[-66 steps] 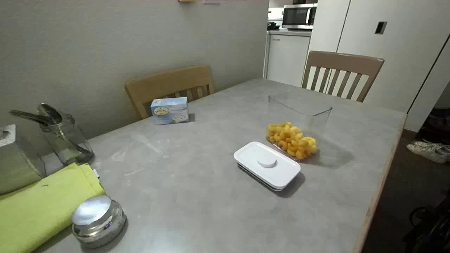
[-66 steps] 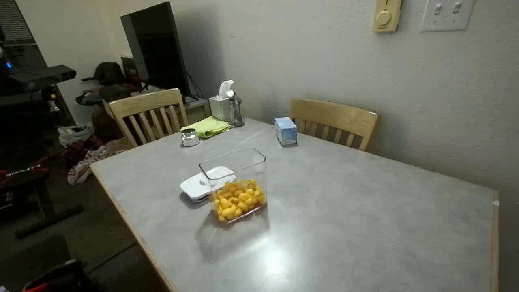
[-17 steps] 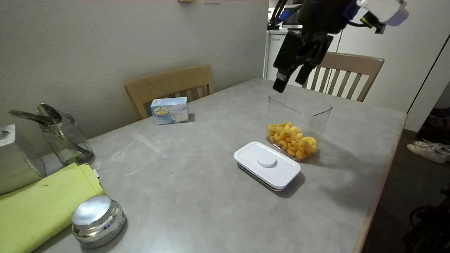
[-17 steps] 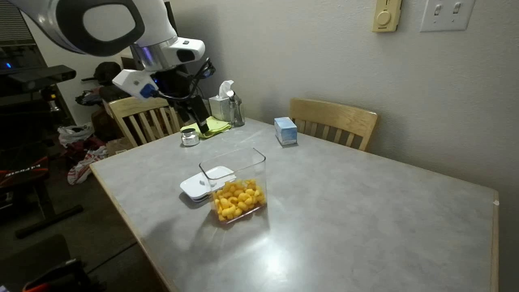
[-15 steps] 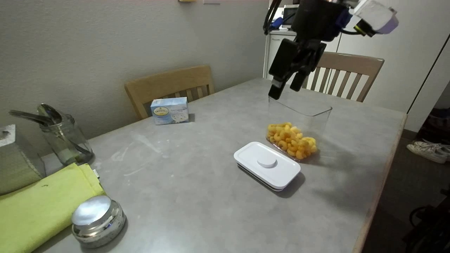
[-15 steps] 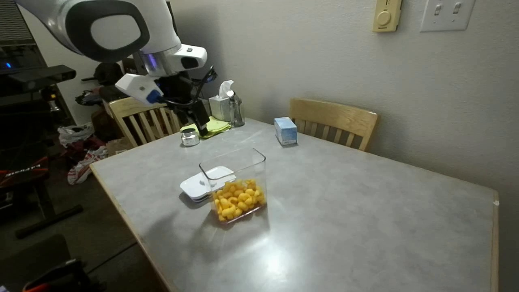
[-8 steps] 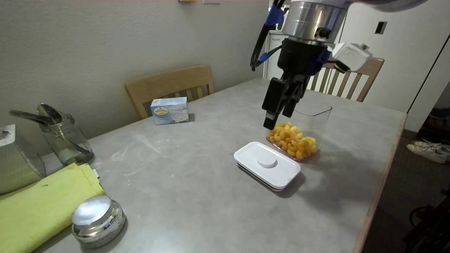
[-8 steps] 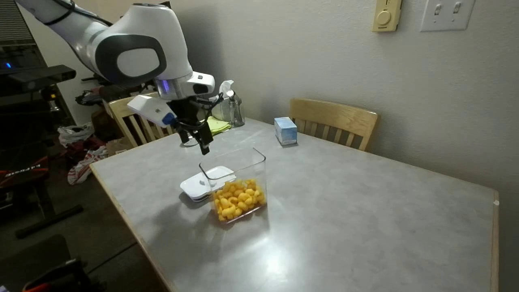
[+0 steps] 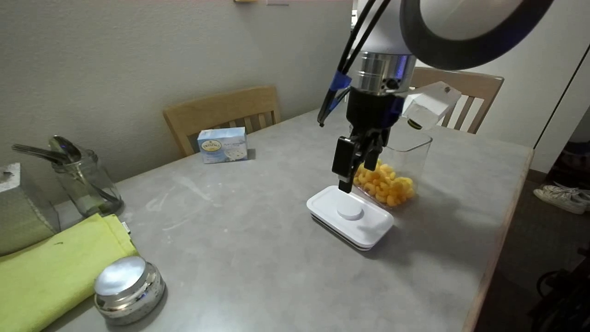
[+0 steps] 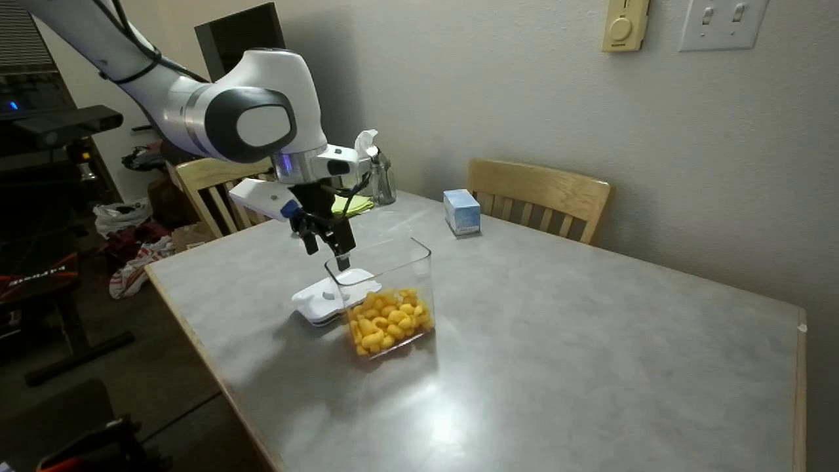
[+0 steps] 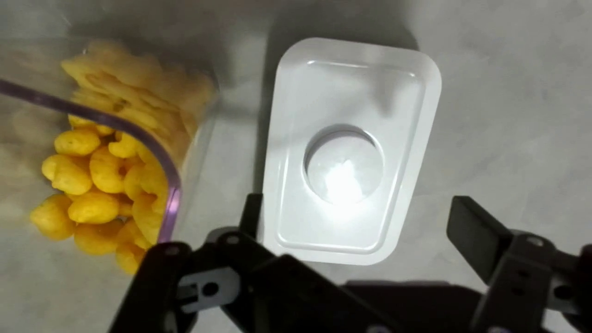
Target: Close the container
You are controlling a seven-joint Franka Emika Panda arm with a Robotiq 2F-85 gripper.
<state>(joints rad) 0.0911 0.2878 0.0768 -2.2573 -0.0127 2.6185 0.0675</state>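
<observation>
Wrist view: hand (image 11: 357, 217) poised at the lid (image 11: 351, 152), fingers (image 11: 478, 240) spread well apart to either side of it, nothing held between them. Tips look to be above the lid rather than on it; they are well clear of it. Lid lies flat on the tabletop (image 9: 258, 240), round knob (image 11: 346, 171) facing up, ungripped.

Just beside it, the box (image 11: 172, 185): clear, upright on the tabletop, yellow pieces (image 11: 106, 169) in its lower part. Rim (image 10: 393, 271) bare in both exterior views, as far as it shows. Hand crosses the rim in the wrist view; whether it touches the box, cannot tell.

Tally: closing itself not begun. Only the lining-up over the lid looks done, or nearly. Left, by my judgement: come down, take the knob or the lid's long edges, lift, shift over the box, square corners to rim, seat with a press. Early stage; most of the job is ahead. Box is probably light, so a nudge could skew it before the lid arrives.

In an exterior view, farther off, no part in this: carton (image 9: 223, 145), tin (image 9: 129, 290), cloth (image 9: 69, 272), jar (image 9: 90, 184). Beyond the tabletop edge, chair (image 9: 226, 109).
</observation>
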